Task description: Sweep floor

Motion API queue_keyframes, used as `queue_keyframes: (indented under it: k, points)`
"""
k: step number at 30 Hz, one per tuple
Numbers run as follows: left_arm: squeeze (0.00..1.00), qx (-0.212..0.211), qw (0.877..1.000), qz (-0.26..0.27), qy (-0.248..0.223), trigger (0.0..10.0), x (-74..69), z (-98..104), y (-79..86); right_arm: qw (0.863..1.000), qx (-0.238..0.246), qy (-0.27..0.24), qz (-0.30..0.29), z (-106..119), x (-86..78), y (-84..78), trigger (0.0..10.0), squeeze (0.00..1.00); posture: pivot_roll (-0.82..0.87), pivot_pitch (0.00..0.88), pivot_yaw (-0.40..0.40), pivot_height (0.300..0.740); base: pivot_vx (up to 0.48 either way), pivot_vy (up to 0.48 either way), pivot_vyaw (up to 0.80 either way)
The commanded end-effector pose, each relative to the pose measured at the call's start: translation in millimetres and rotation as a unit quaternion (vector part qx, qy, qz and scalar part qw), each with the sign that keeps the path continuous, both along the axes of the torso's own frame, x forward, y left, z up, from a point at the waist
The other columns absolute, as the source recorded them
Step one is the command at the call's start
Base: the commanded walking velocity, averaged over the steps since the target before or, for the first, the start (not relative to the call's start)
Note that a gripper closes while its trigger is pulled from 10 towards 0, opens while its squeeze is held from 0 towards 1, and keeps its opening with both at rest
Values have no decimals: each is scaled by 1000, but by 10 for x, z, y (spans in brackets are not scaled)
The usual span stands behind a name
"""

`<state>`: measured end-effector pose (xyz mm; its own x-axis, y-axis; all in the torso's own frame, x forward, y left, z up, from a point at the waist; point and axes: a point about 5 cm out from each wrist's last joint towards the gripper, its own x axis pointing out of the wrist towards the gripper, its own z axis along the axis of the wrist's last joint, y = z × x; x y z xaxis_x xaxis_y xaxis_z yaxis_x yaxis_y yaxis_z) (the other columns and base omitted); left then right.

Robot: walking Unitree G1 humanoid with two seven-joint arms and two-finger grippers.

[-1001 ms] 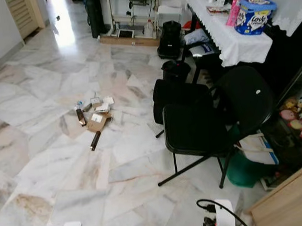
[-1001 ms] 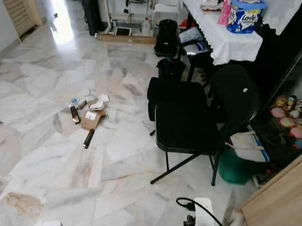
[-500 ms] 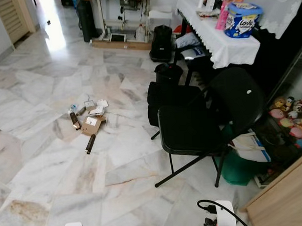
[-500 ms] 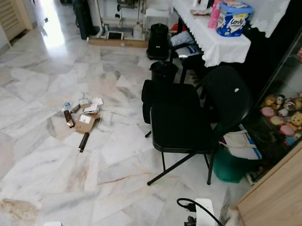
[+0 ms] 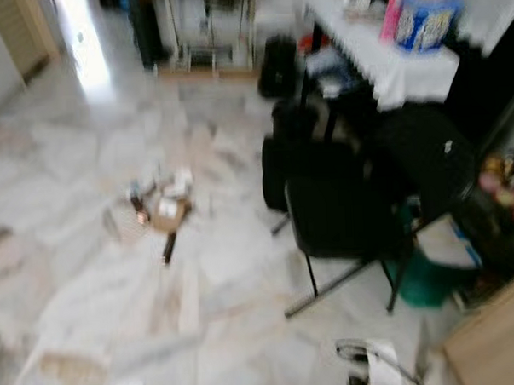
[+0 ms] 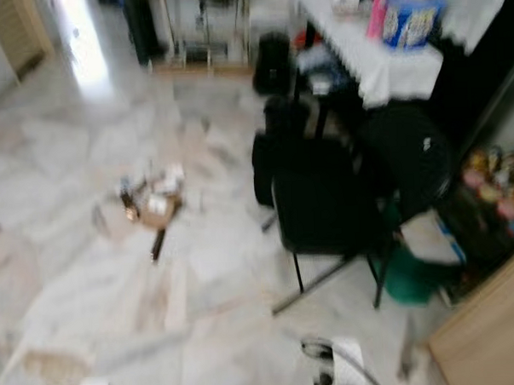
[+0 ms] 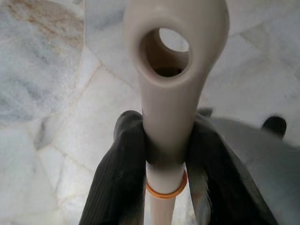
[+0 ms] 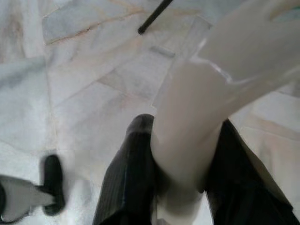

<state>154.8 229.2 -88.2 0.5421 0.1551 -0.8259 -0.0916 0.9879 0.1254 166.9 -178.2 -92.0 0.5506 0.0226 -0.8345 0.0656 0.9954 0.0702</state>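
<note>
Gripping a beige handle (image 7: 174, 93), left claw (image 7: 166, 154); right claw (image 8: 180, 173) clamps white plastic (image 8: 211, 108).

One black folding chair (image 5: 342, 197) by the white-draped surface (image 5: 405, 67), one blue tub (image 5: 424, 19) and one pink bottle (image 5: 394, 3) up top. One blurry litter pile (image 5: 159, 205) on the floor, too smeared for a piece count, plus one dark stick (image 5: 169, 247) beside it. Two claws: left claw (image 7: 166, 154) with one beige handle (image 7: 171, 79), right claw (image 8: 180, 178) with one white handle (image 8: 206, 117). One green bin (image 5: 423, 279).
</note>
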Motion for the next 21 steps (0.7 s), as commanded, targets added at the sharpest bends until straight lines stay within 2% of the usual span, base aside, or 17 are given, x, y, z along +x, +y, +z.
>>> queue_keyframes:
  k: [1, 21]
  points:
    - [0, 13, 1000, 3, 10, 10000, -70, -9, 78, 999, 30, -12, -1, 22, 72, 145, 10000, 0, -38, 0, -27, 740, 0, 480, 0]
    - [0, 12, 1000, 4, 9, 10000, -71, -8, 81, 999, 34, -14, 1, 23, 73, 153, 10000, 0, -35, 0, -27, 740, 0, 480, 0]
